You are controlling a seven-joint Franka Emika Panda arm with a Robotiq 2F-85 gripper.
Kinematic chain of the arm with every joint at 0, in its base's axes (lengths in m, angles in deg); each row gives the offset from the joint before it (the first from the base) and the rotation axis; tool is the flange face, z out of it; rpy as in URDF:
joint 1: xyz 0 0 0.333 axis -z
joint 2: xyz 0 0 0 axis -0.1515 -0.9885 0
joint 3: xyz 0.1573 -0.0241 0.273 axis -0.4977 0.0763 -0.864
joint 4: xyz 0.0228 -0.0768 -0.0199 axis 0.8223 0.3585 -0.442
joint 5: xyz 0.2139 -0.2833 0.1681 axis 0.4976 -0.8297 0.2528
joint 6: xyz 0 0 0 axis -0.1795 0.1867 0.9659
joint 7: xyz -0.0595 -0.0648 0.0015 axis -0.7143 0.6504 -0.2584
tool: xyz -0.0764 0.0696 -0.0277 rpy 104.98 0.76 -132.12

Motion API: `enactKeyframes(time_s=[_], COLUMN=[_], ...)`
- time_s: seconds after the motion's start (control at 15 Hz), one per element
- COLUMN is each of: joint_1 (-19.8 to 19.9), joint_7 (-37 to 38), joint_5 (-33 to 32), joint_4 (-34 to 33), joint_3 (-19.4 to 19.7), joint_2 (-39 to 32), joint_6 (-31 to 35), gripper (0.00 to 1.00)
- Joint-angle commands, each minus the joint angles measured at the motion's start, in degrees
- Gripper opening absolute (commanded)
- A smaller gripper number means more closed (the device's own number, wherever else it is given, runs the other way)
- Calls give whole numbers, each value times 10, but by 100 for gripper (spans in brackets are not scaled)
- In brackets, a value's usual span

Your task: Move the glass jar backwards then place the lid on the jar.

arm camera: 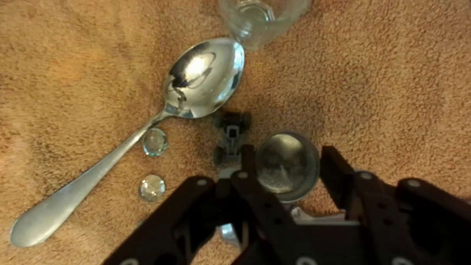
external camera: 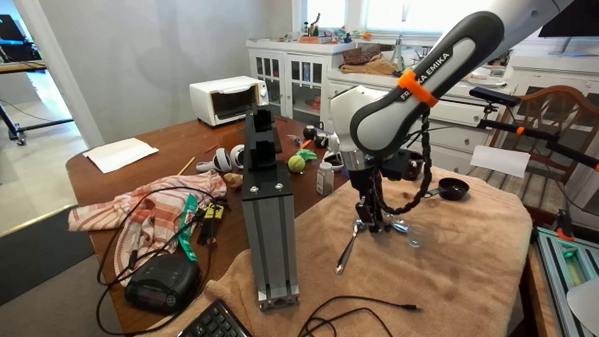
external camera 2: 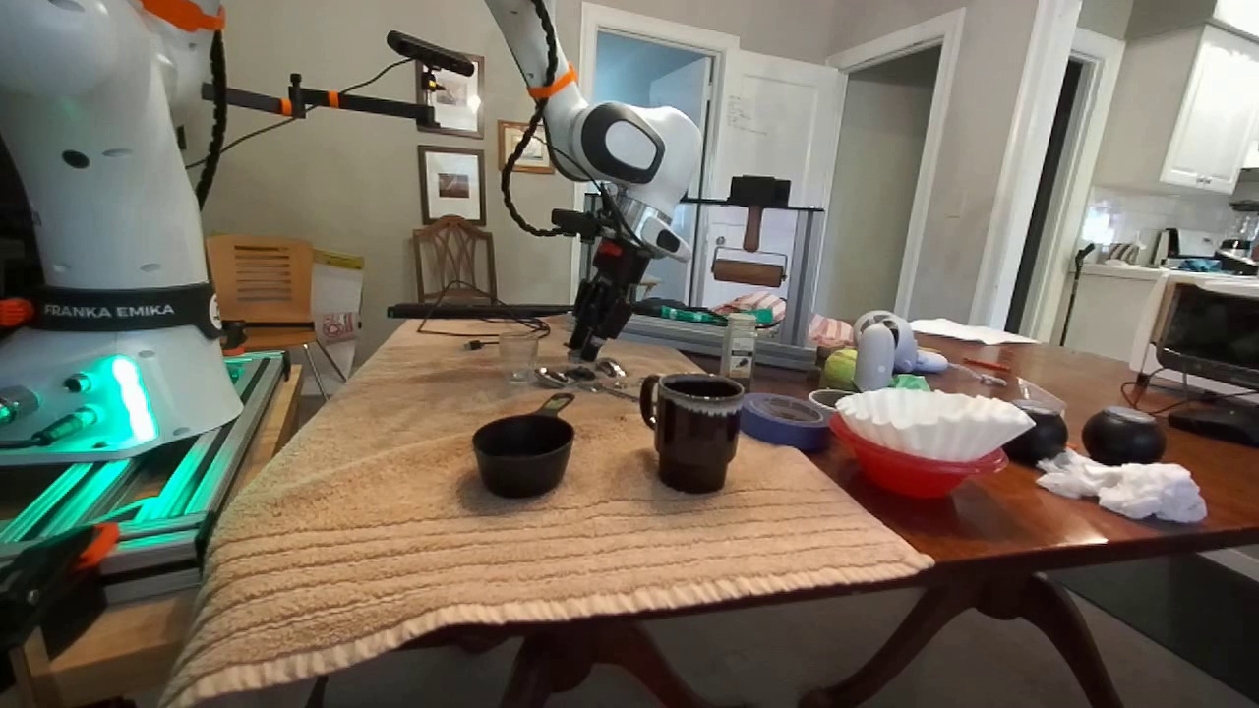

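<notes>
The glass jar [arm camera: 263,22] is small and clear, cut off by the top edge of the wrist view. It stands on the tan towel beside the gripper in both exterior views, as the clear jar [external camera: 415,235] and the low glass [external camera 2: 518,359]. A round, silvery lid [arm camera: 287,165] fills the space between my two fingers, and my gripper [arm camera: 288,151] is shut on it from both sides. From outside, the gripper [external camera: 378,229] reaches down close to the towel, and the lid cannot be made out there. Whether the lid touches the towel is unclear.
A spoon [arm camera: 202,81] lies with its bowl near the jar. By the left finger are a tiny toy car [arm camera: 232,138] and glass gems [arm camera: 154,142]. A second spoon [external camera: 346,252], a black cup with a handle [external camera 2: 523,454] and a dark mug [external camera 2: 696,433] share the towel.
</notes>
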Motion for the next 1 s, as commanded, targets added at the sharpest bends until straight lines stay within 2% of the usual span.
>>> enactKeyframes(time_s=[0.0, 0.4, 0.53, 0.73, 0.93], joint_1=[3, 7, 7, 8, 11], joint_7=[2, 34, 43, 18, 15], joint_5=[10, 20, 22, 27, 24], joint_4=[28, 45, 38, -5, 9], joint_3=[5, 22, 26, 25, 28], joint_2=[78, 148, 151, 133, 149], joint_6=[-14, 23, 36, 13, 17], gripper=[23, 23, 23, 23, 23])
